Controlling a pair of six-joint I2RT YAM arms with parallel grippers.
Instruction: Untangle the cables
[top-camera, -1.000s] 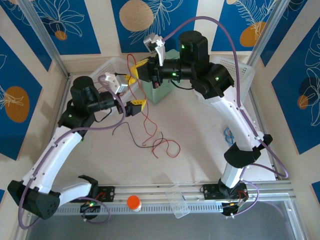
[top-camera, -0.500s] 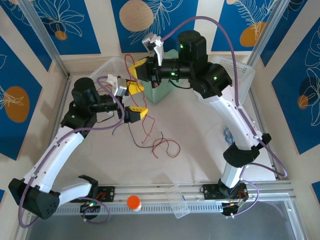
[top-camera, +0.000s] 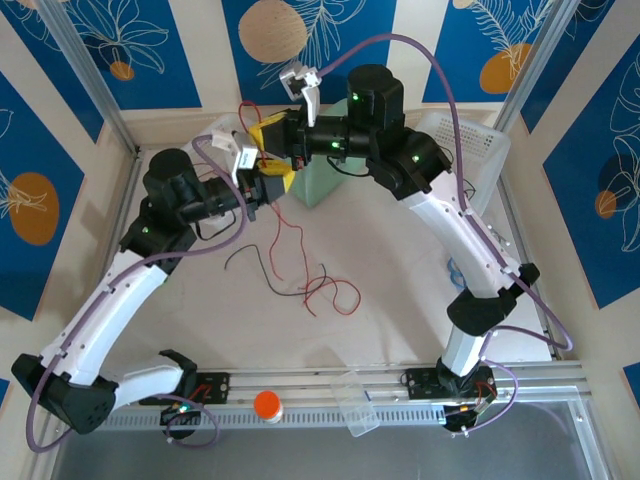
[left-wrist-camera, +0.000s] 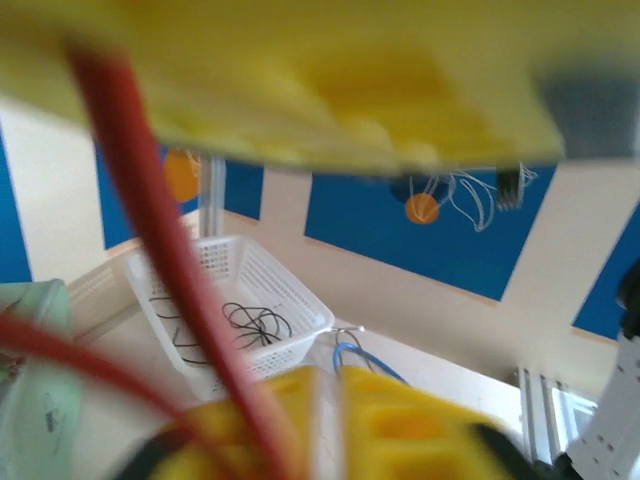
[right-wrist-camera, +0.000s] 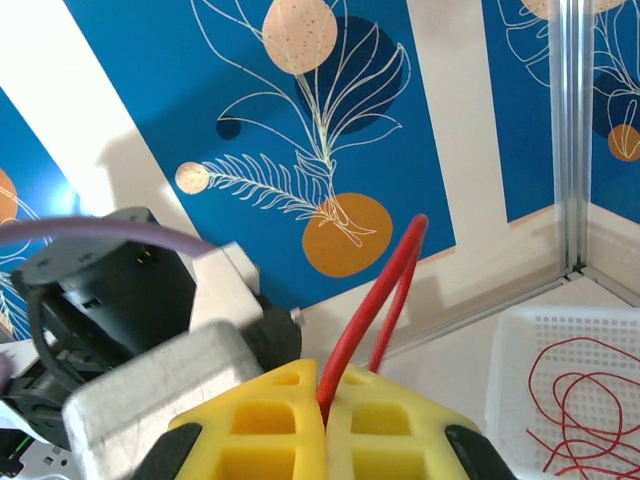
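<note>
My right gripper (top-camera: 266, 131) (right-wrist-camera: 325, 400) is raised at the back and shut on a red cable (right-wrist-camera: 375, 300), which loops up out of its yellow fingers. Just below it, my left gripper (top-camera: 272, 183) (left-wrist-camera: 330, 420) has its fingers almost together, and a blurred red cable (left-wrist-camera: 150, 200) runs down into them. From both grippers red cables (top-camera: 293, 240) hang to the table and end in a tangle (top-camera: 322, 290) with a black cable (top-camera: 250, 262). In the left wrist view the right gripper's fingers (left-wrist-camera: 300, 90) are a yellow blur along the top.
A mint green box (top-camera: 325, 182) stands behind the grippers. One white basket (left-wrist-camera: 250, 300) holds black cables, another white basket (right-wrist-camera: 575, 400) holds red ones. A blue stethoscope (top-camera: 458, 268) lies at the right. An orange-lidded jar (top-camera: 267, 405) and a clear cup (top-camera: 357, 400) sit on the front rail.
The left gripper has risen and moved back until it sits just under the right gripper. The right gripper has shifted slightly left and back.
</note>
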